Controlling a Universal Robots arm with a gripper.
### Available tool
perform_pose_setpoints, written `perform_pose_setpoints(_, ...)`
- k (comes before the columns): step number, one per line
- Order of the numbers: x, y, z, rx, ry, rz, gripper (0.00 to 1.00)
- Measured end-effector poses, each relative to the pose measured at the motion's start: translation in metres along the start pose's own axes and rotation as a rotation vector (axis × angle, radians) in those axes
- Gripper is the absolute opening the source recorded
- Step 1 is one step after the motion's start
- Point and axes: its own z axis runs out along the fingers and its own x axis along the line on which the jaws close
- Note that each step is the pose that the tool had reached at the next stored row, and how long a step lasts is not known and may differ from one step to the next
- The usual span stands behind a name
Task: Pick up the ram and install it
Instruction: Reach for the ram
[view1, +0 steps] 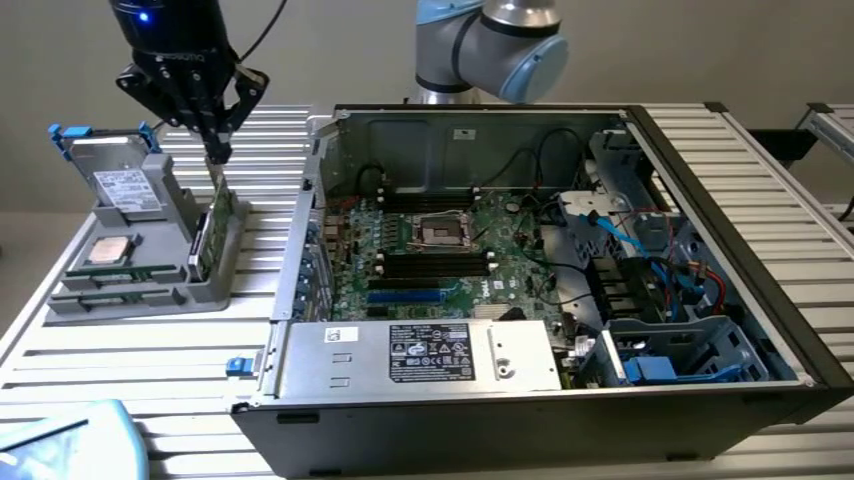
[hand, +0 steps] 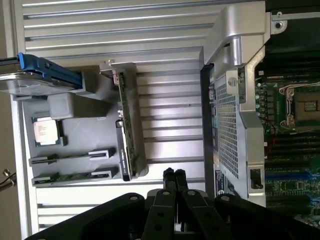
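A grey holder (view1: 174, 290) (hand: 75, 107) stands on the slatted table at the exterior view's left. In a low slot along its near edge lies the ram (view1: 118, 296) (hand: 70, 176), a thin green stick. My gripper (view1: 214, 152) (hand: 174, 172) hangs above the holder's side that faces the computer, fingers shut with nothing between them. It is high above the ram and apart from it. Just under the fingertips stands a broader green card (view1: 214, 225) (hand: 126, 130) on its edge. The open computer case (view1: 747, 250) shows its motherboard (view1: 441, 250) with dark memory slots (view1: 427, 262).
The holder also carries a hard drive with a blue bracket (view1: 114, 170) (hand: 35, 75) and a square silver processor (view1: 110, 250) (hand: 46, 131). The case's metal wall (view1: 310, 200) (hand: 227, 100) rises close beside the holder. A power supply (view1: 420, 355) fills the case's near end.
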Motion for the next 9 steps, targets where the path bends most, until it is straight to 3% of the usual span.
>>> perform_pose_setpoints(6, 0.025, -0.0021, 0.0059, 0.0027, 0.038, 0.002, 0.1)
perform_pose_setpoints(8, 0.035, -0.0031, 0.0086, 0.0037, 0.0495, 0.002, 0.1)
perform_pose_setpoints(9, 0.039, -0.0036, 0.0101, 0.0039, 0.0526, 0.002, 0.1)
